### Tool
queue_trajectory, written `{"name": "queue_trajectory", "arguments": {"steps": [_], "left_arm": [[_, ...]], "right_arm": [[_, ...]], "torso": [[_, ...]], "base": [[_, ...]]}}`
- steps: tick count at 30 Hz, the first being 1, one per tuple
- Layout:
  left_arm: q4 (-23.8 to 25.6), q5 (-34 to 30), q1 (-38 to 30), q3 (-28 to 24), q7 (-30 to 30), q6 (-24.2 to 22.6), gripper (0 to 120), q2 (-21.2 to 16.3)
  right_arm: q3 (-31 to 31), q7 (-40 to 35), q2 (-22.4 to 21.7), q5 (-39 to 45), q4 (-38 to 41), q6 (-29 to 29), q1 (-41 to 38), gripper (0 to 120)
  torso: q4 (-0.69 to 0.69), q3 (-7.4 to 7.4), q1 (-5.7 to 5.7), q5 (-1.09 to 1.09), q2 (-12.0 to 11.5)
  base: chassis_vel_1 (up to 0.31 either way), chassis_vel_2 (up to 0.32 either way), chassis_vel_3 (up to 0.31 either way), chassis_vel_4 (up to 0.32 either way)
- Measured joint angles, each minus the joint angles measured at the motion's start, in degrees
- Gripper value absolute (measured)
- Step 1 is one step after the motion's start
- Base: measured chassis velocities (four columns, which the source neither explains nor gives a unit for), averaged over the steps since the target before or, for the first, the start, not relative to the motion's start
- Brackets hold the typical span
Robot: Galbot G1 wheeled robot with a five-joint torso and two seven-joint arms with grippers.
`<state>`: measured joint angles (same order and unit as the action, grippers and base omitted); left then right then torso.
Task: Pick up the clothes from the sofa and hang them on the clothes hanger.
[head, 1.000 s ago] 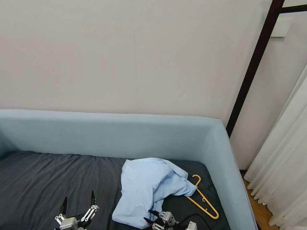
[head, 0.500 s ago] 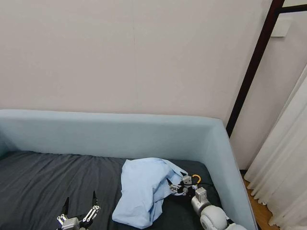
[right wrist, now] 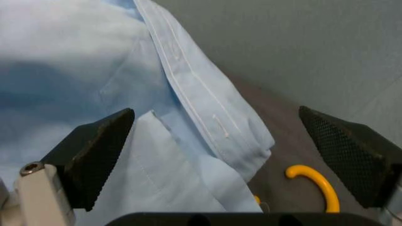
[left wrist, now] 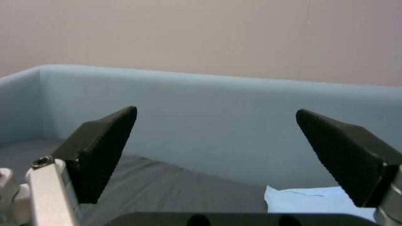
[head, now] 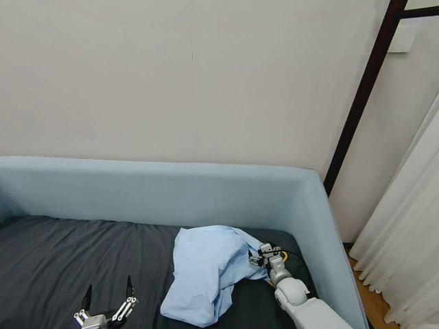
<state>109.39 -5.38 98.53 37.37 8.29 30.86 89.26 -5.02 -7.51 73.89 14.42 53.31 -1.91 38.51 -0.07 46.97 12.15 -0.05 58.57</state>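
A crumpled light blue shirt point(head: 206, 271) lies on the dark grey sofa seat point(head: 68, 253), right of the middle. My right gripper point(head: 259, 255) is at the shirt's right edge, open, with nothing between its fingers. In the right wrist view the right gripper point(right wrist: 215, 112) hangs over the shirt's button strip point(right wrist: 201, 108), and the yellow hanger hook point(right wrist: 314, 184) lies on the seat just beside the cloth. The rest of the hanger is hidden under my arm. My left gripper point(head: 108, 291) waits open low over the seat, left of the shirt, and in its own wrist view the left gripper point(left wrist: 215, 111) faces the sofa back.
The light blue sofa back point(head: 171, 192) and right side wall point(head: 322, 226) close in the seat. A dark pole point(head: 357, 110) stands against the wall at the right, with white curtains point(head: 405, 260) beyond it.
My right arm has reached forward from the bottom edge to the shirt's right edge, covering most of the hanger. The shirt's right flap has not shifted. The left gripper has moved slightly sideways.
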Motion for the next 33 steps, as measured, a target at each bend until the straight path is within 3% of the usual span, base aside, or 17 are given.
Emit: {"name": "queue_trajectory", "arguments": {"steps": [5,9,22,28,31,33], "left_arm": [[0.0,0.0,-0.1,-0.1,0.0,-0.2,100,-0.1],[0.0,0.1,-0.4,-0.3,0.0,-0.8,100,0.0],[-1.0,0.4,-1.1,-0.8,-0.2,-1.1,100,0.6],[-1.0,0.5,-1.1,-0.7,-0.2,-1.1,100,0.7],[-1.0,0.5,-1.1,-0.7,-0.2,-1.1,100,0.8],[-1.0,0.5,-1.1,-0.7,-0.2,-1.1,100,0.8]], "right_arm": [[2.8,0.6,2.2,-3.1,-3.9,-1.1,-0.8,100],[4.0,0.7,3.1,-4.1,-5.5,-0.7,-1.0,91],[6.1,-2.3,6.2,-9.4,-9.6,-2.5,-2.3,41],[6.6,-2.5,6.2,-10.5,-9.9,-3.0,-2.3,24],[6.9,-2.5,6.0,-10.6,-9.9,-2.7,-2.1,9],[6.9,-2.6,6.0,-10.6,-9.8,-2.6,-2.1,9]], "torso": [[0.00,0.00,0.00,0.00,0.0],[0.00,0.00,0.00,0.00,0.0],[0.01,-0.01,0.00,0.00,0.0],[0.00,-0.01,0.00,0.00,0.0],[0.00,-0.01,0.00,0.01,0.0],[0.00,-0.01,0.00,0.01,0.0]], "base": [[0.000,0.000,0.000,0.000],[0.000,0.000,0.000,0.000],[0.000,0.000,0.000,0.000],[0.000,0.000,0.000,0.000],[0.000,0.000,0.000,0.000],[0.000,0.000,0.000,0.000]]}}
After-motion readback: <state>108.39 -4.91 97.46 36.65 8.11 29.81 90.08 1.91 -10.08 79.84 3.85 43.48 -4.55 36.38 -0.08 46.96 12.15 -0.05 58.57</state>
